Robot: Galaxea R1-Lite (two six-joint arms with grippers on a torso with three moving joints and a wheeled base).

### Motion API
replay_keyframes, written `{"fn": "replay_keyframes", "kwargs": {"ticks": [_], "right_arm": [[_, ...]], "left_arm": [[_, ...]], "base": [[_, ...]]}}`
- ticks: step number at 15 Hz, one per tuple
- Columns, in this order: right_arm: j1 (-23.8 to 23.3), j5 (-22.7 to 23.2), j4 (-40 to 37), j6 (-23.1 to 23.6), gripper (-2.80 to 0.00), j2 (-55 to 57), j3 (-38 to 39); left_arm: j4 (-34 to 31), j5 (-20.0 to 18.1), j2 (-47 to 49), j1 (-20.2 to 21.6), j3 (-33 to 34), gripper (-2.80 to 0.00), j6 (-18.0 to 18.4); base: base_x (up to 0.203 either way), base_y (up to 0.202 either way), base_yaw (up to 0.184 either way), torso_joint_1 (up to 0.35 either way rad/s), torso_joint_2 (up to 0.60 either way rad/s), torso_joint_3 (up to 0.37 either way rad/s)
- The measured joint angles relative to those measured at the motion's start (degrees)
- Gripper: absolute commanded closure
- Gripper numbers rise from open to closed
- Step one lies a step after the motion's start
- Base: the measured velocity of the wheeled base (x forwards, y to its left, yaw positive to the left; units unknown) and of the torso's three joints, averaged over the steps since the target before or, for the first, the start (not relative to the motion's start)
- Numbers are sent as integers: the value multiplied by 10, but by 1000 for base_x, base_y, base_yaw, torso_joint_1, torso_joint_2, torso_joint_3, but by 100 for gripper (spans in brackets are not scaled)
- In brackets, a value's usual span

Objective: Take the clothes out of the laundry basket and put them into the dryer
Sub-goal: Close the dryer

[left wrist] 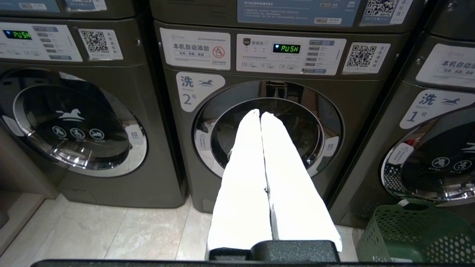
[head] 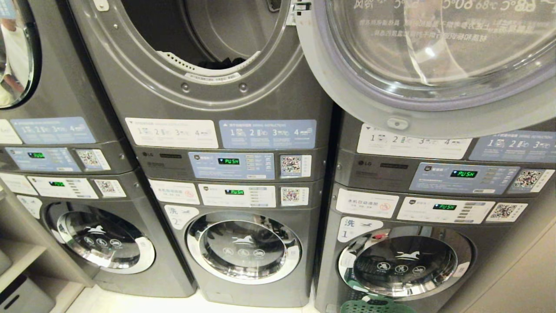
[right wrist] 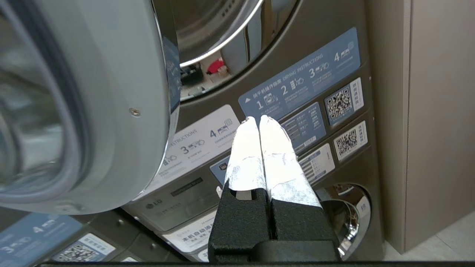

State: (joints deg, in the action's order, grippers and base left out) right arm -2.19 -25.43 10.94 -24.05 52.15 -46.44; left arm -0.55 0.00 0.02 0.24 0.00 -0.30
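The middle dryer (head: 204, 39) stands with its round mouth open, and its glass door (head: 425, 65) is swung out to the right. Something dark, perhaps clothes (head: 228, 62), lies low inside the drum. Only the rim of the green laundry basket (head: 375, 305) shows on the floor before the right-hand washer; the basket (left wrist: 412, 233) is also in the left wrist view, its inside partly in sight. Neither gripper is in the head view. My left gripper (left wrist: 259, 113) is shut and empty, facing washer no. 2. My right gripper (right wrist: 256, 119) is shut and empty, beside the open door (right wrist: 92, 111).
Three stacks of grey machines fill the wall, each with a washer (head: 243, 248) below and lit control panels (head: 232, 165). A beige wall (right wrist: 426, 111) closes the right side. A shelf unit (head: 17, 256) stands at the left. Pale floor tiles (left wrist: 111, 230) lie before the washers.
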Motion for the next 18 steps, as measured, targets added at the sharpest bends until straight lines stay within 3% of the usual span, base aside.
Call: {"fn": "replay_keyframes", "kwargs": {"ticks": [4,9,18], "right_arm": [[-1,0,16,-1,0,12,-3],[-55,2,103,11,0,110,-47],[-66,66,140,3,0,162,-60]], "left_arm": [[0,0,0,0,0,0,0],[0,0,0,0,0,0,0],[0,0,0,0,0,0,0]], "base": [[0,0,0,-1,-1,65],[0,0,0,0,0,0],[0,0,0,0,0,0]]}}
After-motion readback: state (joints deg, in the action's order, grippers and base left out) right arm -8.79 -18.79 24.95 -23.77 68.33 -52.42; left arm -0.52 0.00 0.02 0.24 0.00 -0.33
